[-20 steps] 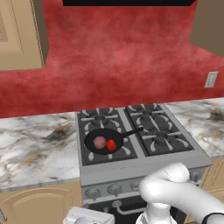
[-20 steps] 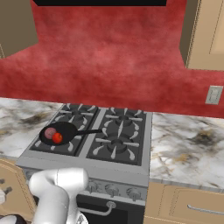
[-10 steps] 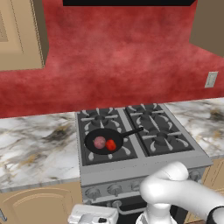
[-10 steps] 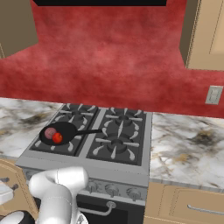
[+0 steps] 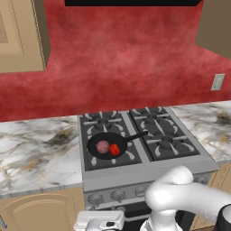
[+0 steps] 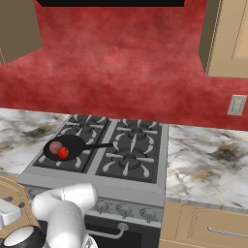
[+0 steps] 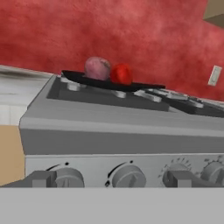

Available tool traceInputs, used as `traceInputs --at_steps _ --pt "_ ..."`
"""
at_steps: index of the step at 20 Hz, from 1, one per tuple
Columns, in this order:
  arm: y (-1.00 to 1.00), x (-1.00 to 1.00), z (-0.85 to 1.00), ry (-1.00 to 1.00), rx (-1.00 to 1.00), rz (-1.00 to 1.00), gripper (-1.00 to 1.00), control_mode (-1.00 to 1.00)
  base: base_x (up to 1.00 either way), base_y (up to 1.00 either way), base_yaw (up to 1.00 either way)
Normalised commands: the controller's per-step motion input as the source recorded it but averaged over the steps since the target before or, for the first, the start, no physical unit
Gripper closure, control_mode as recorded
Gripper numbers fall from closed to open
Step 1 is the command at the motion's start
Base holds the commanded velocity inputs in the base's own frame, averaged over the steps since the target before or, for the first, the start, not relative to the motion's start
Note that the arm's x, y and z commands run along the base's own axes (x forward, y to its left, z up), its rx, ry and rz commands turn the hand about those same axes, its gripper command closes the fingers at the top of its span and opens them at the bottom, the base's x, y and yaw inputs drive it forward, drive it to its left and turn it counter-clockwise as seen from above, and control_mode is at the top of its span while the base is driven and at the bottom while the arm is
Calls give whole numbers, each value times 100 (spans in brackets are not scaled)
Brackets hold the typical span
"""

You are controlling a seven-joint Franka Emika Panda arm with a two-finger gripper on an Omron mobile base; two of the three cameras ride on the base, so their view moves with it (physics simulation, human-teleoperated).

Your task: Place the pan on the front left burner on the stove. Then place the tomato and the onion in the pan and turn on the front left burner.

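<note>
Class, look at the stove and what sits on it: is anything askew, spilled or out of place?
Nothing stands out. The pan sits level on the front left burner with the onion and tomato inside, nothing spilled.

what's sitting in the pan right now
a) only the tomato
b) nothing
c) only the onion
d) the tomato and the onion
d: the pan on the front left burner holds both the onion and the tomato, side by side, as the hand view also shows above the stove front.
</note>
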Motion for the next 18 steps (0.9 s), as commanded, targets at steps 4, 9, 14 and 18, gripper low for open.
traceInputs --at_steps 4,9,14,18 --pt "0 0 -8 0 0 3 -100 -100 0 0 0" --pt "0 0 -6 0 0 4 -100 -100 0 0 0" --pt "0 1 -14 0 0 5 -100 -100 0 0 0" --pt "0 7 -15 0 0 7 -100 -100 0 0 0"
